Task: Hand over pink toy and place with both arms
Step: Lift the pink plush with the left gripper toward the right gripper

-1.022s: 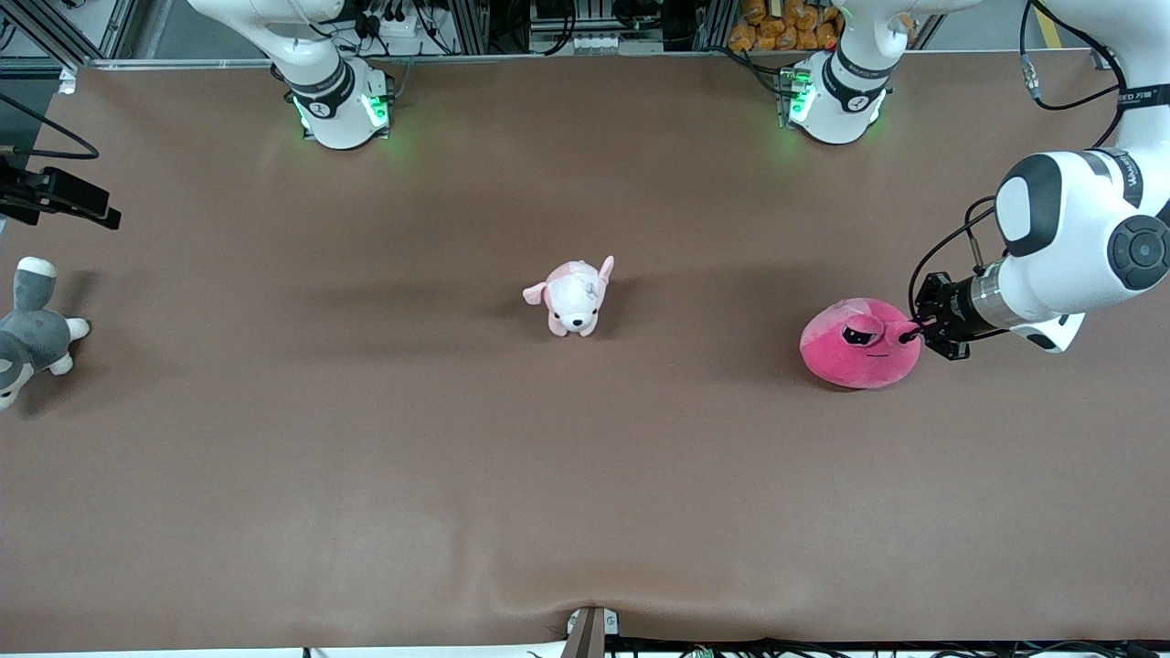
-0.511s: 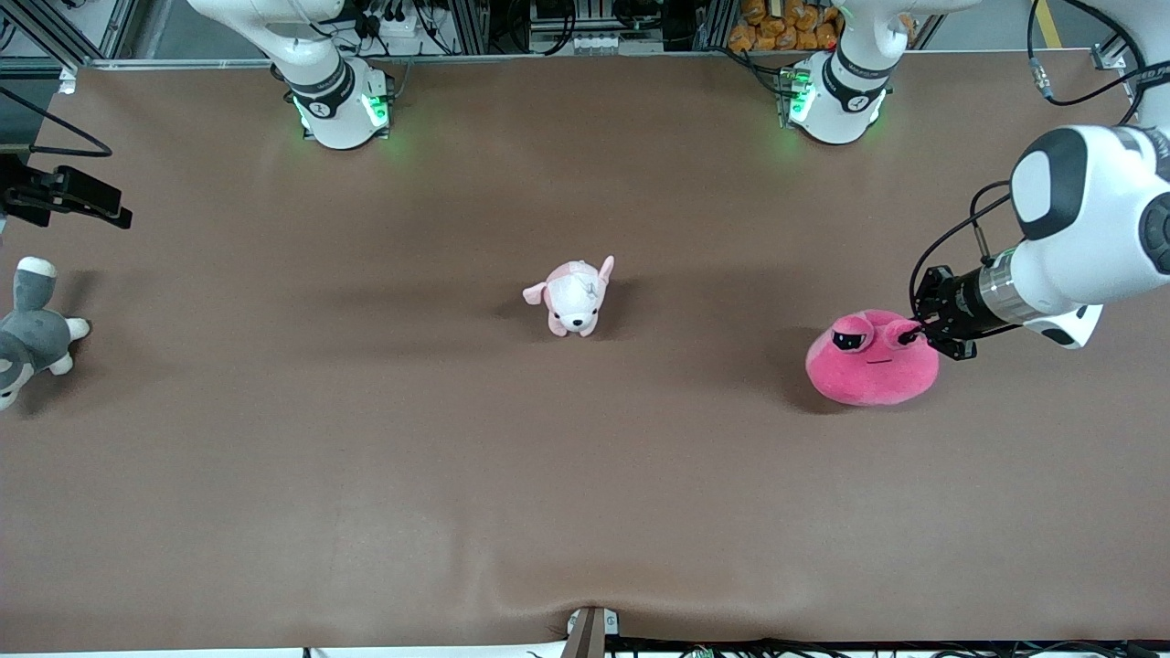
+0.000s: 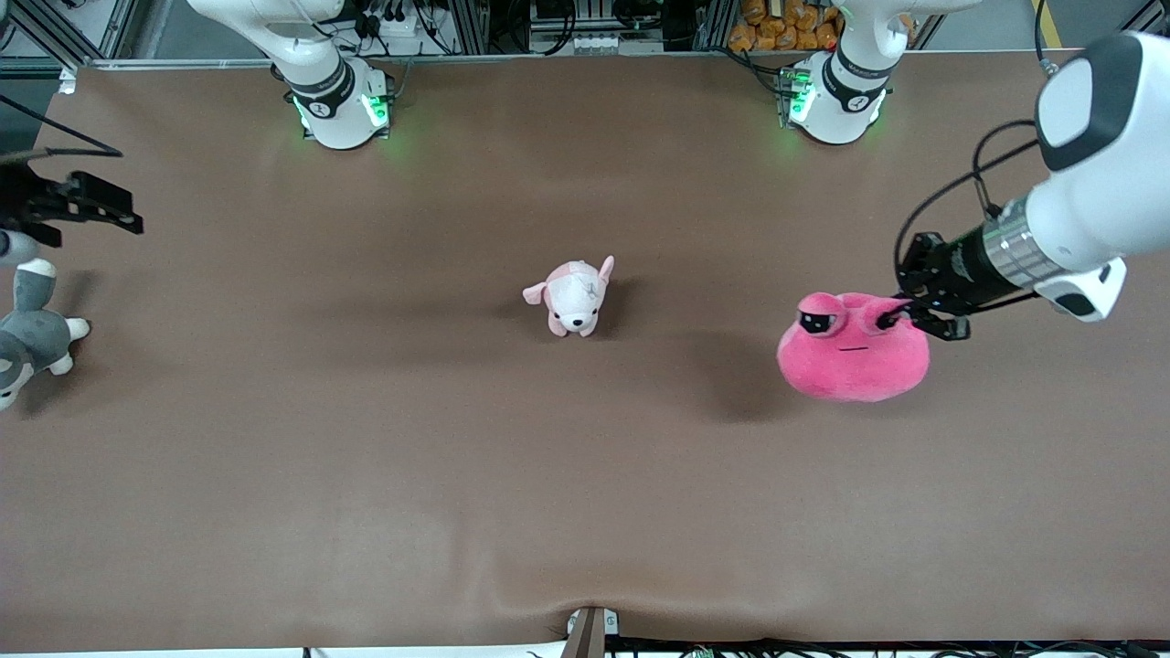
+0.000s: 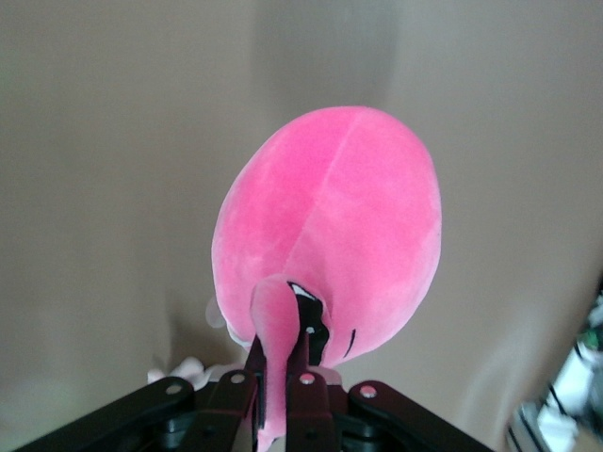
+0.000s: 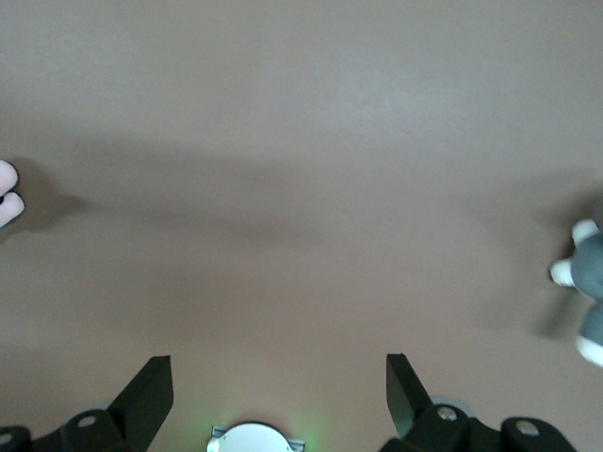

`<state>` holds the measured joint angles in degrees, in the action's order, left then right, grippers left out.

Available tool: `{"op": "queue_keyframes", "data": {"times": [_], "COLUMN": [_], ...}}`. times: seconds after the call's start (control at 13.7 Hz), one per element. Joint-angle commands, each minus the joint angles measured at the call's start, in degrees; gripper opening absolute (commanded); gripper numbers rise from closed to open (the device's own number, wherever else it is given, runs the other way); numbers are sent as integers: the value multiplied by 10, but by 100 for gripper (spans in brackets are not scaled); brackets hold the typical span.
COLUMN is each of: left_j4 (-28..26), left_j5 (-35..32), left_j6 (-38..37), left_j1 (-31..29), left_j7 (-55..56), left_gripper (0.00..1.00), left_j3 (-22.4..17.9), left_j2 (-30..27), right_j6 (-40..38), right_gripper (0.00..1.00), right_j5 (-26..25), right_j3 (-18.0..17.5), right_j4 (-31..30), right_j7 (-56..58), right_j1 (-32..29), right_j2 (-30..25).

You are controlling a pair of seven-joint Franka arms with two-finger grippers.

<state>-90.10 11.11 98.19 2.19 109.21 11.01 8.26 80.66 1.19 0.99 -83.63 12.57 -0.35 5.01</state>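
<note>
Front view shows a wide brown matte desk (image 3: pixel 366 457) with clutter along its upper edge. At frame right, the left gripper (image 3: pixel 900 315), fingers clamped on one bulging eye, holds the hot-pink round plush toy (image 3: pixel 855 352) above it. At the frame's left edge, the right gripper (image 3: pixel 110 215) hovers, fingers spread wide and empty.

Robotics lab w/ a test rig. A wide bench (image 3: pixel 457 475) under a brown mat carries two white robot arm bases (image 3: pixel 343 105) (image 3: pixel 834 100) bolted along one edge, green status lights glowing on each. Just past that edge: aluminium frame rails (image 3: pixel 475 23), power strips and tangled black cables (image 3: pixel 402 18). Plush toys lie on the mat as test props.
</note>
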Motion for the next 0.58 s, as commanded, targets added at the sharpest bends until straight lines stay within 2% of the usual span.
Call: {"op": "queue_keyframes", "data": {"times": [0.0, 0.15, 0.29, 0.51], "left_j4": [55, 81, 125, 156], "left_j5": [11, 25, 30, 30], "left_j6": [-18, -18, -18, -7], "left_j1": [0, 3, 29, 103], "left_j7": [49, 94, 148, 258], "left_gripper": [0, 0, 0, 0], "left_j3": [51, 94, 122, 120], "left_j2": [4, 8, 25, 40], "right_j6": [21, 31, 34, 34], "right_gripper": [100, 100, 100, 100], "right_j5": [28, 59, 86, 104], "right_j3": [0, 1, 1, 0], "right_j4": [19, 20, 20, 20], "right_j7": [4, -7, -67, -182], "right_j1": [22, 33, 33, 40], "right_j2": [28, 42, 47, 52]}}
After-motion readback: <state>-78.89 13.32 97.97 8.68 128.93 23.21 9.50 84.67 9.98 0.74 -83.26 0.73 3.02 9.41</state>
